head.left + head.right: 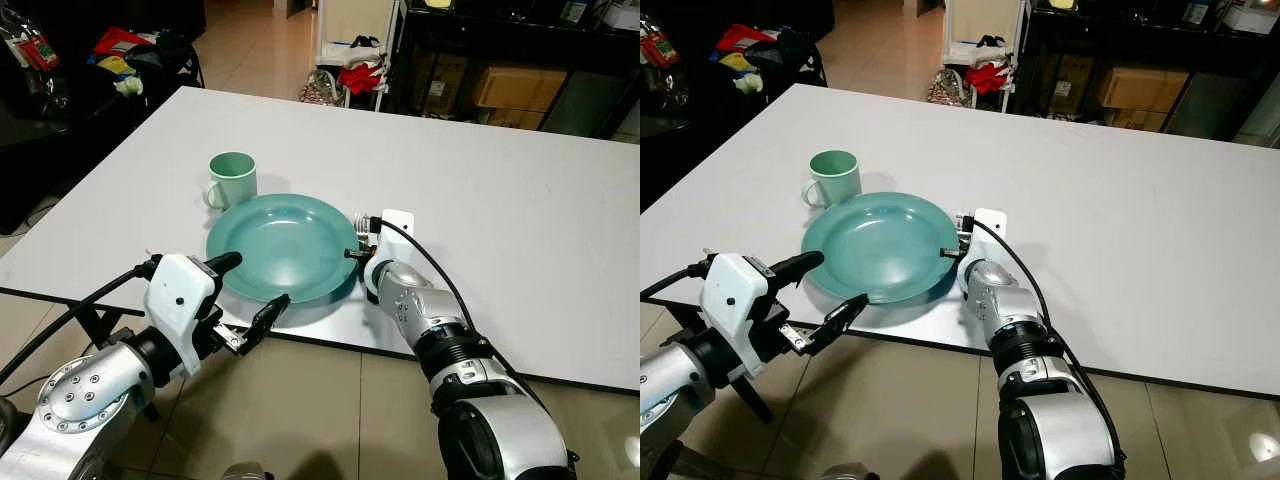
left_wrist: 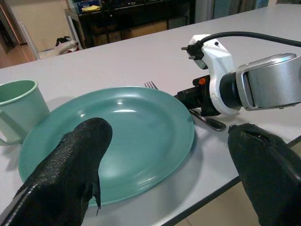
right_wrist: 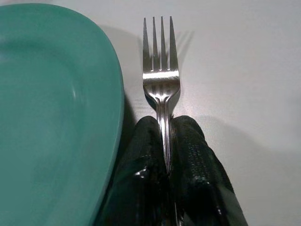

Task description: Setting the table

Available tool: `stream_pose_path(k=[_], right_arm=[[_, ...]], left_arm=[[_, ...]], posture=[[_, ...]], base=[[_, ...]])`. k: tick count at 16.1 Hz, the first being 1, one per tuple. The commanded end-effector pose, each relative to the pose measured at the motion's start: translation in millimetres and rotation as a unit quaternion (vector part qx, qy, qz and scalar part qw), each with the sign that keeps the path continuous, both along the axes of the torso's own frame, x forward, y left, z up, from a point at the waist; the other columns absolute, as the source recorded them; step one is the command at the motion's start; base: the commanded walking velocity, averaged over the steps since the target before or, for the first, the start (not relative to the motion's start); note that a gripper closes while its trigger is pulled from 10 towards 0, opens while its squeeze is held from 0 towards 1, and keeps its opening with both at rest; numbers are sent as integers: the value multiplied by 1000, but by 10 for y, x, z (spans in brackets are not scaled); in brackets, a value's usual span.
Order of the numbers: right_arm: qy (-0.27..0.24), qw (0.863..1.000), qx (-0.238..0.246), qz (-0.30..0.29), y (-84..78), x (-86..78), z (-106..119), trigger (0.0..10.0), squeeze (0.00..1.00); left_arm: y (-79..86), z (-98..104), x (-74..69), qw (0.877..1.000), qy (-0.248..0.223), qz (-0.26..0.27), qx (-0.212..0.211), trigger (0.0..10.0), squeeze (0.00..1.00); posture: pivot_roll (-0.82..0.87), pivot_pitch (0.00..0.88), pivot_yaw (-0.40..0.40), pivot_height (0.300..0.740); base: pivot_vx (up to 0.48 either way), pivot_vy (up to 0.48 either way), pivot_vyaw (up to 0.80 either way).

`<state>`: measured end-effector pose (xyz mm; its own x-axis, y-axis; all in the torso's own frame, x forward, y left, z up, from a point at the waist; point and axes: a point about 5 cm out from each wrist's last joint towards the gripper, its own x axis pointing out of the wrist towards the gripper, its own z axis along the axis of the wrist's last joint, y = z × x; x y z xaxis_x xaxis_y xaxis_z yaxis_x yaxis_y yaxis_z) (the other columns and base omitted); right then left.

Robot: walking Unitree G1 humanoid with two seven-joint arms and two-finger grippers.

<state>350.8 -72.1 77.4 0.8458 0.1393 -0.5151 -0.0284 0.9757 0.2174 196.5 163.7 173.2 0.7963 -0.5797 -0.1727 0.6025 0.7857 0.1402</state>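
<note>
Fingers [image 3: 188, 155] of the right gripper [image 3: 167, 141] are clamping the fork [image 3: 161, 70] beside the plate [image 1: 283, 245], tines pointing away; left gripper [image 1: 245, 290] is gaping open.

The 2 head views look forward and down over the white table [image 1: 520, 230], sharing the green plate [image 1: 285, 245] at frame centre. The left wrist view faces that plate from close by; the right wrist view sits nearest, facing the fork [image 3: 161, 82].
</note>
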Motion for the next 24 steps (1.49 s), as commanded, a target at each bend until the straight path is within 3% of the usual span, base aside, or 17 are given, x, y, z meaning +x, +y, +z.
stream_pose_path(k=[1, 9, 10, 11, 12, 16, 19, 21, 24], right_arm=[[-7, 1000, 1, -1, 11, 34, 52, 10000, 0], [-7, 1000, 1, -1, 11, 34, 52, 10000, 0], [-1, 1000, 18, -1, 138, 48, 49, 10000, 1000], [1, 999, 39, 0, 266, 51, 88, 10000, 1000], [2, 999, 42, 3, 294, 45, 91, 10000, 1000], [7, 999, 39, 6, 315, 43, 67, 10000, 1000], [-12, 999, 45, 8, 292, 88, 170, 10000, 1000], [-34, 998, 44, 9, 132, 84, 276, 10000, 1000], [-43, 999, -8, 11, -230, -70, 361, 10000, 1000]], left_arm=[[-21, 16, -13, 1000, -2, -7, 2, 10000, 0], [-21, 16, -13, 1000, -2, -7, 2, 10000, 0], [-34, 10, -38, 1000, 11, -16, -1, 10000, 0], [-31, 4, -30, 1000, 14, -17, 0, 10000, 0], [-30, 2, -17, 1000, 13, -17, 0, 10000, 0], [-31, 8, -3, 1000, 12, -17, 4, 10000, 0], [-44, 44, -8, 1000, 5, -18, -10, 10000, 0], [-74, 84, 0, 999, -4, -17, -35, 10000, 0], [-111, 53, 4, 999, -2, -14, -43, 10000, 0]], posture=[[187, 0, -46, 740], [187, 0, -46, 740], [185, 0, -53, 740], [182, 0, -51, 740], [182, 0, -49, 740], [185, 0, -49, 740], [181, 0, -51, 740], [171, 0, -53, 740], [154, 0, -49, 740]], base=[[0, 0, 0], [0, 0, 0], [0, 0, 0], [0, 0, 0], [0, 0, 0], [0, 0, 0], [0, 0, 0], [0, 0, 0], [0, 0, 0]])
